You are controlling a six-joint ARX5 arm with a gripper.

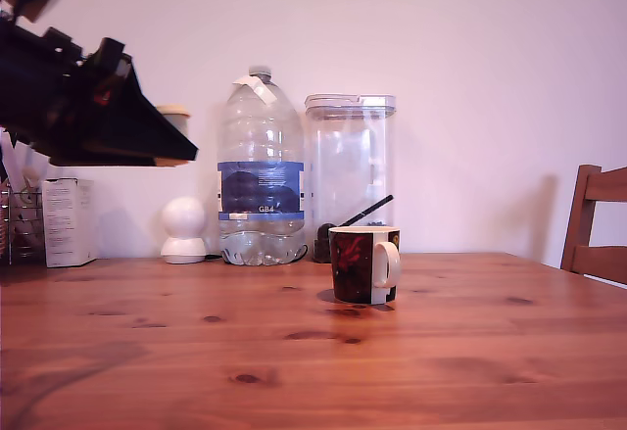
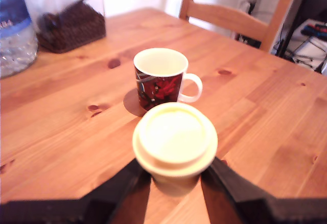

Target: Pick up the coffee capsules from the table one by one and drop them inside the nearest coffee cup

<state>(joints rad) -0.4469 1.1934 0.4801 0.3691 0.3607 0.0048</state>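
We see the hand (image 2: pixel 175 175) clamped on a cream coffee capsule (image 2: pixel 175 138), raised above the table (image 2: pixel 61 132); the coffee cup (image 2: pixel 160 77) stands just ahead of the hand, below it, its mouth open upward.

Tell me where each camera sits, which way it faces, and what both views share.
Exterior view: low at table height, facing the wall across the reddish-brown wooden table; the black arm shows at its upper left.
Wrist view: on the arm, looking down past the gripper shut on a cream-beige tapered coffee capsule.
Shared: the dark red-patterned mug with white handle, table, water bottle.
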